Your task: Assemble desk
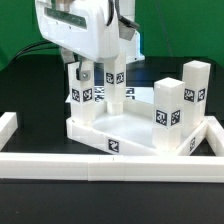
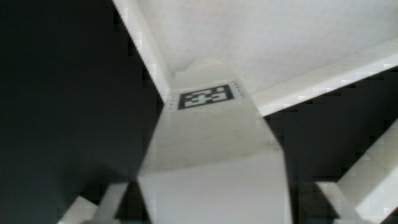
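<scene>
The white plastic rectangular tray-like tabletop (image 1: 120, 138) lies on the black table (image 1: 30, 90), its raised rim up and a small black-and-white tag on the near edge. It sits inside the corner formed by the long white border rails (image 1: 60, 165), its near edge against the front rail.

4 white square legs with tags stand on it. 2 legs (image 1: 183, 105) rise at the exterior view's right end, close together. 1 leg (image 1: 80, 88) stands at the exterior view's left rear corner. Just beside it, toward the middle, the 4th white square leg (image 1: 116, 88) stands upright under the white robot arm.

The two-finger gripper (image 1: 116, 62) reaches down over the top of the leftmost leg. In the wrist view the leg (image 2: 210, 150) fills the centre, its tag facing the camera, with the tabletop (image 2: 267, 40) beyond it. The fingertips (image 2: 103, 205) show at either side of the leg, very close to its faces; whether they pinch it or stand slightly spread off it cannot be told.
</scene>
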### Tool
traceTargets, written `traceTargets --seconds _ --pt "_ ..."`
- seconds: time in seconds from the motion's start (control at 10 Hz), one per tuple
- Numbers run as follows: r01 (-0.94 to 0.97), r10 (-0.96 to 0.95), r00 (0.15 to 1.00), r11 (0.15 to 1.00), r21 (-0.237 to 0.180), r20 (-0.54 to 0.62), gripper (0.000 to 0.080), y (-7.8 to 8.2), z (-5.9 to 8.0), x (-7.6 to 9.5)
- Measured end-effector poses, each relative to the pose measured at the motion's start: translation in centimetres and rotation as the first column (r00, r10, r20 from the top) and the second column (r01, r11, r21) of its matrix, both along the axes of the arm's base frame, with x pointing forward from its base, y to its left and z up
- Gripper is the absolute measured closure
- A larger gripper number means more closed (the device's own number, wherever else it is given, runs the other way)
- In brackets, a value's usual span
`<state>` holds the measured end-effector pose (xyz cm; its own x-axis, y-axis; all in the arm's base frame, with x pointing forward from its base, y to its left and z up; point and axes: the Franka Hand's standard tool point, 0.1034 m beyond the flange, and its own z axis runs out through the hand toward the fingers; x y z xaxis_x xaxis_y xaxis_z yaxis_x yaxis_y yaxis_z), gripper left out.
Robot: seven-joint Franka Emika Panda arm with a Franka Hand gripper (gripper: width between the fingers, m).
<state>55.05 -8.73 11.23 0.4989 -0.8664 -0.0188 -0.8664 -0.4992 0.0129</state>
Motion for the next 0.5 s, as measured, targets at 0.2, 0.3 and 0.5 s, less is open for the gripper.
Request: traceTargets --seconds 0.2,0.3,0.5 --pt "-0.011 0.011 1.0 1.0 -0.001 0.0 0.0276 0.0 -0.1 0.0" --pt "-0.012 0.012 1.0 1.0 0.003 0.0 0.0276 0.1 0.2 0.1" --pt "-0.008 0.008 1.0 0.999 0.033 -0.003 0.0174 0.3 1.9 0.1"
